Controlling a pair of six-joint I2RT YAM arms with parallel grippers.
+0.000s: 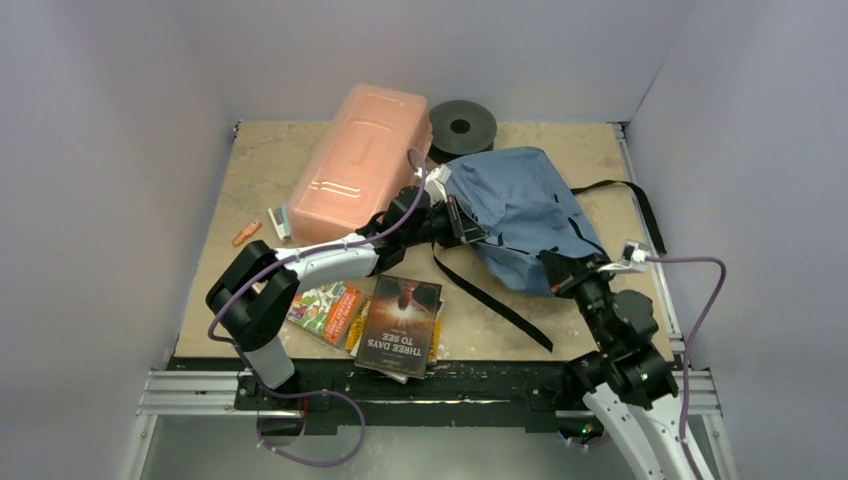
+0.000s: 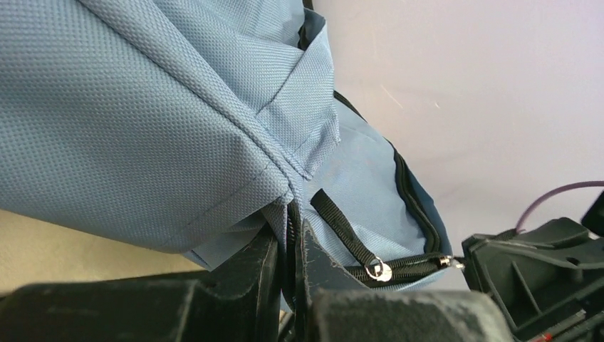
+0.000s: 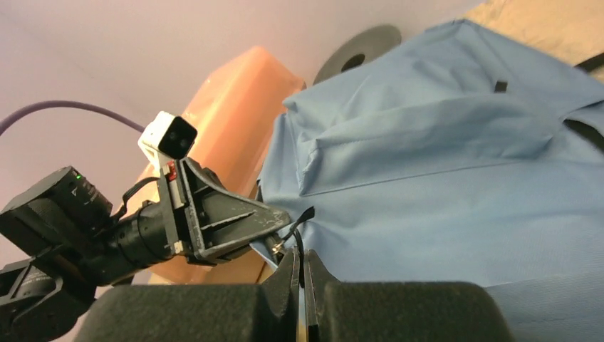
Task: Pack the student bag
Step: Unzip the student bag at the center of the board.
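Note:
The student bag (image 1: 520, 200), soft blue-grey fabric, lies at the table's back right, with one end lifted. My left gripper (image 1: 472, 228) reaches in from the left and is shut on the bag's zipper edge (image 2: 288, 214); fabric and zipper teeth sit between its jaws (image 2: 292, 231). A black zipper pull (image 2: 342, 221) with a metal ring hangs just right of it. My right gripper (image 1: 550, 263) comes from the near right and is shut (image 3: 299, 260) on a thin black zipper pull (image 3: 303, 217) of the bag (image 3: 441, 164). The two grippers' tips are close together.
A translucent pink box (image 1: 350, 165) lies left of the bag and a black spool (image 1: 462, 127) behind it. Books (image 1: 400, 325) and a colourful booklet (image 1: 325, 308) lie near the front edge. A small orange item (image 1: 246, 233) lies at the left. Black straps (image 1: 490, 295) trail across the table.

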